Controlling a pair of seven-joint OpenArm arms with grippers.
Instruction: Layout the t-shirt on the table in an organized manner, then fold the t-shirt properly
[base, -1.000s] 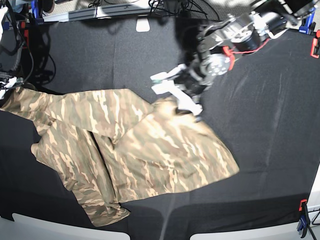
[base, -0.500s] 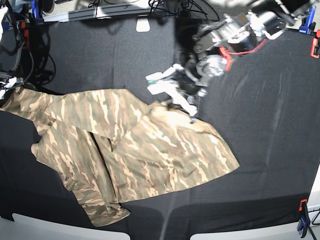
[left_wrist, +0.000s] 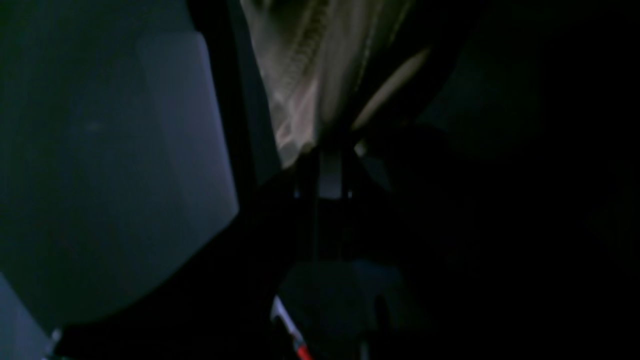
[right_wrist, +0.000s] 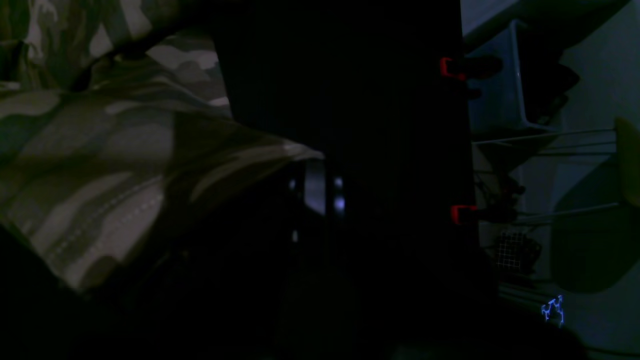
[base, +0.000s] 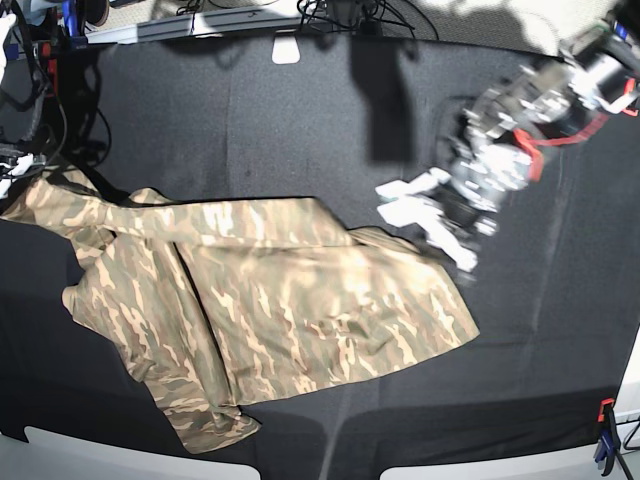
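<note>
Doubly pinches the limp, light t-shirt (base: 300, 300) above the surface (base: 250, 110), left end effector (left_wrist: 330, 150) clamped on its right edge, right end effector (right_wrist: 315, 170) on the far-left sleeve; likely handles best by seams.

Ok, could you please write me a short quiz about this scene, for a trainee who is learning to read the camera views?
1. True or false: the t-shirt lies neatly folded on the table.
2. In the base view, where is the left gripper? A) at the shirt's upper right edge; B) at its lower left sleeve; C) off the table.
3. What pattern does the t-shirt have?

Key: 1 false, it is spread out and rumpled; 2 A; 3 camouflage.
</note>
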